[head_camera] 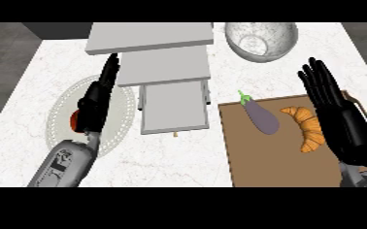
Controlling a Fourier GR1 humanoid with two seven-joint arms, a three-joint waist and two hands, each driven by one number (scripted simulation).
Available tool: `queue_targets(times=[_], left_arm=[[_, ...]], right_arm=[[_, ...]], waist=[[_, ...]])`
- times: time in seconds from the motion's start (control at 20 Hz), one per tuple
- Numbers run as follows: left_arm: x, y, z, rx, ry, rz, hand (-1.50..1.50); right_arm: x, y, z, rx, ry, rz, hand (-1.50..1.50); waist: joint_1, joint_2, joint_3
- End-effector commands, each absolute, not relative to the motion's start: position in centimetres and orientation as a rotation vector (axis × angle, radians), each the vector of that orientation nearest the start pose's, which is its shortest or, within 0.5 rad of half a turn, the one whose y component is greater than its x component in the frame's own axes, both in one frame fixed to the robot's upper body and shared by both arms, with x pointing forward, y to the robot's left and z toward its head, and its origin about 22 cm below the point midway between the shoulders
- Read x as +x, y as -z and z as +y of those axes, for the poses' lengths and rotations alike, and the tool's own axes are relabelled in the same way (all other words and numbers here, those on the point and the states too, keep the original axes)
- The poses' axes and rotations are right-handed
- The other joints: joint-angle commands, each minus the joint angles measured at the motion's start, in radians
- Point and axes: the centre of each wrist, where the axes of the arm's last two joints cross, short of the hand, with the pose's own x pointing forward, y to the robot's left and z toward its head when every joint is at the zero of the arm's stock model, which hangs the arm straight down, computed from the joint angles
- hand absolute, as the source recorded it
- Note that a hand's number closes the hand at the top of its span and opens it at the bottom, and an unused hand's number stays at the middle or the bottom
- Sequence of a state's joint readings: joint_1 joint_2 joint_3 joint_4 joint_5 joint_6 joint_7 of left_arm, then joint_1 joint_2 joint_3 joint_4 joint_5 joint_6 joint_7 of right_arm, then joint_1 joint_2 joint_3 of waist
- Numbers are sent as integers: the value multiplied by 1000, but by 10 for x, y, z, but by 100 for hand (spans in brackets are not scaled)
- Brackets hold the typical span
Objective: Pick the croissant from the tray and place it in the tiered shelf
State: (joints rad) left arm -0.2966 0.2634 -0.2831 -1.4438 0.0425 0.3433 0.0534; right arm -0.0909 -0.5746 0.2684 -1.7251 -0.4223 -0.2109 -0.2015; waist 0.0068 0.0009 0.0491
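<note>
So the right robot hand (335, 111) is up over the right edge of the brown tray (279, 167), fingers straight and spread apart, pointing away from the robot, with nothing in it. It's just beside the croissant (307, 127) but not gripping it. The croissant is lying on the tray, in the right part, curved and running roughly top to bottom in the view. Left of it on the same tray there's a purple eggplant (261, 117) with its green stem pointing up-left, close to the croissant but not touching it as far as I can see.

The left robot hand (97, 99) is over on the left side, seen edge on, fingers straight and together, also holding nothing. It sits above a round white plate (64, 106), and there's something red-orange (75, 120) peeking out from under the wrist, mostly hidden so I can't say what it is.

Between the two hands is the grey tiered shelf (166, 68), three stepped levels getting smaller toward the robot. Up at the top right there's a speckled grey bowl (260, 40). Everything sits on a white marbled bench (179, 160).
</note>
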Motion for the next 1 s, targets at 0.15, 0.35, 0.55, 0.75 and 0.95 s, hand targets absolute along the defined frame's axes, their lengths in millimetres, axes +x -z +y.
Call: queue_targets(times=[0.15,0.35,0.55,0.75,0.95], left_arm=[[274,-3,260,221,43,-1356,0],[252,26,263,140,-31,-1172,0],[245,28,272,74,-17,-1130,0],[252,34,291,75,-32,-1104,0],[259,17,277,79,-27,-1124,0]], right_arm=[[254,-93,-379,-258,-179,-1907,150],[211,-71,-462,-730,-304,-1473,150],[200,-44,-508,-500,-95,-1524,-150],[202,-69,-541,-388,-289,-1556,-150],[207,-82,-548,-263,-477,-1525,-150]], waist=[[2,9,-46],[-2,30,-51],[20,10,-44],[10,8,-46],[11,3,-47]])
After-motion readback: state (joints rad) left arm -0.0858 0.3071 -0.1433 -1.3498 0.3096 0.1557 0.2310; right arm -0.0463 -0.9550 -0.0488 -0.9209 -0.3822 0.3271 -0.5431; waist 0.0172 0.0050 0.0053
